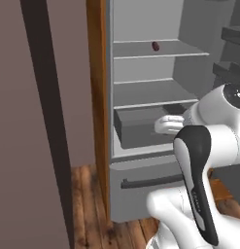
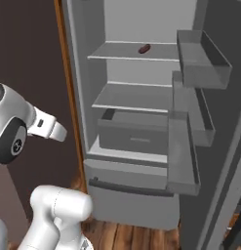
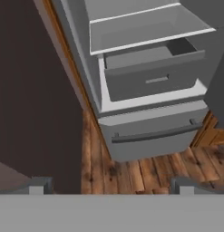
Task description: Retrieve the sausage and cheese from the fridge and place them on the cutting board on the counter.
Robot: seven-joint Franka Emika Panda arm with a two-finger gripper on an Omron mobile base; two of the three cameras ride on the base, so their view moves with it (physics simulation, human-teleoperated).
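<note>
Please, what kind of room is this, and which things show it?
Most likely a home kitchen. A tall grey fridge stands open, with pale inner shelves and a drawer; a sausage lies on an upper shelf, and the floor is wooden planks.

The tall fridge [image 2: 136, 141] is showing pale grey walls, shelves and drawer, with a darker grey bar handle [image 3: 154, 134] running across its lower front. A small stubby sausage [image 1: 156, 46] is showing dark reddish brown against the pale upper shelf. An orange-brown wooden side panel [image 1: 98, 97] is edging the fridge, beside a dull mauve-brown wall [image 1: 73, 82]. The plank floor [image 3: 145, 174] is showing warm brown wood with darker grain and knots. The gripper's fingertips [image 3: 38, 186] are looking light grey.
</note>
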